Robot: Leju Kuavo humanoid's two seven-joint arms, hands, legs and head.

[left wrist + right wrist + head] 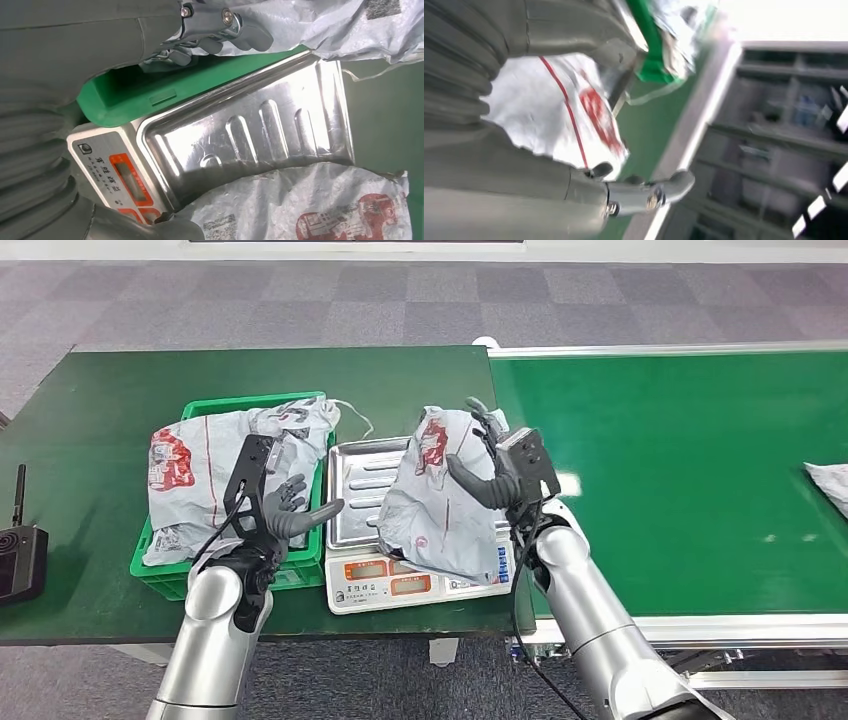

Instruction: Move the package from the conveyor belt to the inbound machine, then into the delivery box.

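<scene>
A grey plastic package (440, 500) with a red logo lies on the steel tray (355, 490) of the weighing scale (385, 585), the inbound machine. My right hand (500, 465) lets go of it at its upper right side, thumb and fingers apart. The right wrist view shows the same package (549, 115) against that hand (524, 165). My left hand (285, 505) hovers with its fingers apart and holds nothing, over the right rim of the green crate (160, 570), the delivery box. In the left wrist view the tray (260, 130) lies bare beside the package (310, 205).
A second grey package (220, 470) fills the green crate. On the green conveyor belt (680, 460) another package (830, 485) lies at the far right edge. A black handheld device (20, 560) sits at the dark green table's left edge.
</scene>
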